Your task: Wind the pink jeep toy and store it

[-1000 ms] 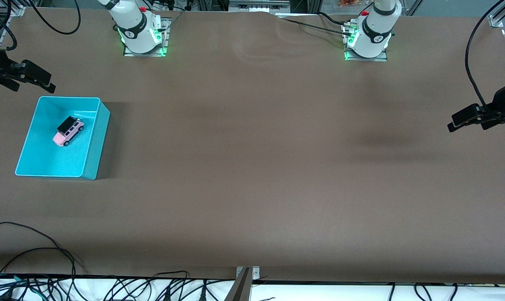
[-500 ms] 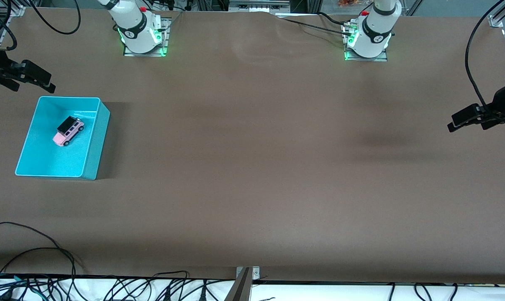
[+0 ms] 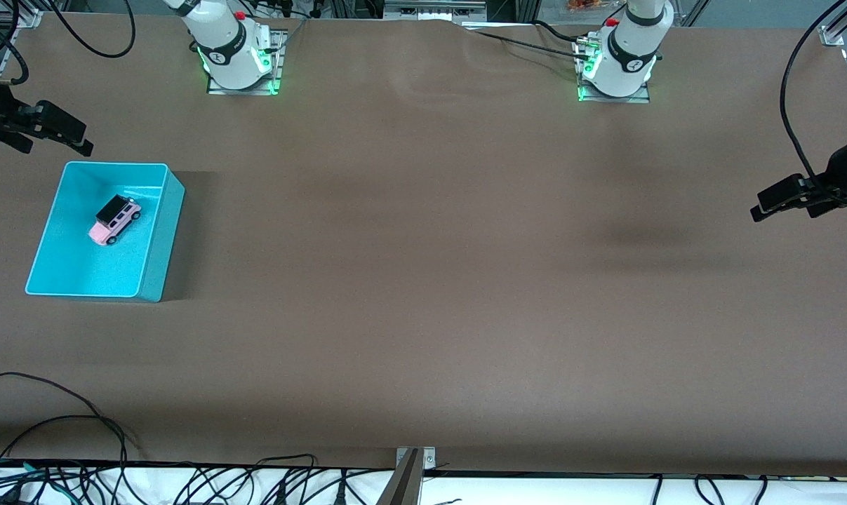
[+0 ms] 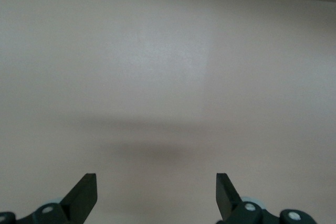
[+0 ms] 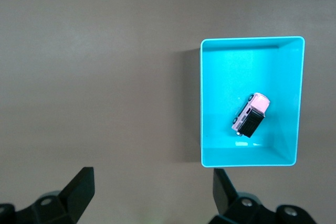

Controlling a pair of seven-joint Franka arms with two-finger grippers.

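The pink jeep toy (image 3: 114, 221), pale pink with a black roof, lies inside the turquoise bin (image 3: 158, 238) at the right arm's end of the table. It also shows in the right wrist view (image 5: 251, 115), inside the bin (image 5: 202, 103). My right gripper (image 3: 64, 133) is open and empty, up in the air over the table just beside the bin's edge nearest the robot bases; its fingers (image 5: 79, 187) frame bare table. My left gripper (image 3: 781, 200) is open and empty, held over the table's left-arm end; its fingers (image 4: 84, 192) show only bare table.
The brown table (image 3: 423, 280) stretches between the two arms. Both robot bases (image 3: 237, 56) stand along the edge farthest from the front camera. Black cables (image 3: 79, 435) lie along the table's front edge.
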